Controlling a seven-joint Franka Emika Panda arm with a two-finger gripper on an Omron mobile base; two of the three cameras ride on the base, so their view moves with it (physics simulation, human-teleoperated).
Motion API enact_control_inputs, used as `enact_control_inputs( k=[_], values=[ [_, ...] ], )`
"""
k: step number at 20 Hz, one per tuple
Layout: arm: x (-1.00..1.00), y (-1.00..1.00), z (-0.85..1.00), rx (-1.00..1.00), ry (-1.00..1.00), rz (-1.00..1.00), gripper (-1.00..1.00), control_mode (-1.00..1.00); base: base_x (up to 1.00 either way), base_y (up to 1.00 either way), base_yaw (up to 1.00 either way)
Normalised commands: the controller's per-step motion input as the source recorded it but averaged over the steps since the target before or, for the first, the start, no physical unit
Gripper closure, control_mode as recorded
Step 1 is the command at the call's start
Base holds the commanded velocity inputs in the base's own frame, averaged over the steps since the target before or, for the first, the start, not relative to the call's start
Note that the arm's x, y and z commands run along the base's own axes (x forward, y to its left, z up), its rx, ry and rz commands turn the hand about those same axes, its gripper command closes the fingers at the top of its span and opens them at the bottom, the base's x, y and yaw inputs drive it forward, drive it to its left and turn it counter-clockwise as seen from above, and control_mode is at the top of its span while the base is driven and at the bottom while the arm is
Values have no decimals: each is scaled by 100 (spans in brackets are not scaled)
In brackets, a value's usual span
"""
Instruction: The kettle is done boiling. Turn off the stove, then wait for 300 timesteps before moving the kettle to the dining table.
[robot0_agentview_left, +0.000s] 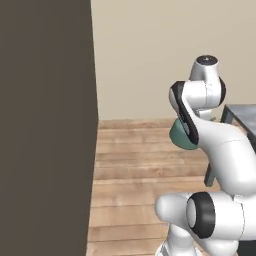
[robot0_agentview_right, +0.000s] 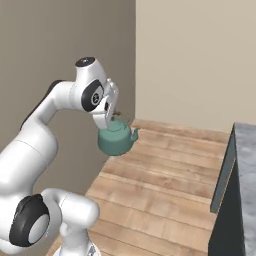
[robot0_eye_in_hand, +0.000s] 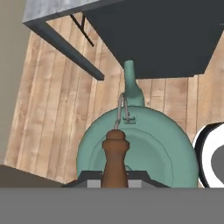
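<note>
Gripper: your gripper (robot0_agentview_right: 111, 116) is clamped on the kettle's brown-topped handle, so the kettle hangs straight below the hand, where it can swing least.
Kettle: the teal kettle (robot0_agentview_right: 116, 138) is carried in the air above the wooden floor (robot0_agentview_right: 160, 180), touching nothing else; its spout (robot0_eye_in_hand: 130, 78) points away from the hand.
Carry height: you appear to hold it high enough to pass over a table edge.
Worktop: the grey-topped worktop (robot0_agentview_right: 245, 165) with a dark base stands to your right, well apart from the kettle; probably the dining table.
Wall: a dark panel (robot0_agentview_left: 45, 125) rises close on your left.
</note>
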Motion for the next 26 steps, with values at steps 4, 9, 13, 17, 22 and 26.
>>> enact_control_inputs(
  k=[4,9,13,17,22,26],
  values=[
    [0,0,0,0,0,0,100,100,61,53,-47],
    [0,0,0,0,0,0,100,100,57,51,-47],
    [0,0,0,0,0,0,100,100,63,57,-46],
    [0,0,0,0,0,0,100,100,75,55,-44],
    [0,0,0,0,0,0,100,100,89,44,-41],
    [0,0,0,0,0,0,100,100,93,42,-39]
  ],
)
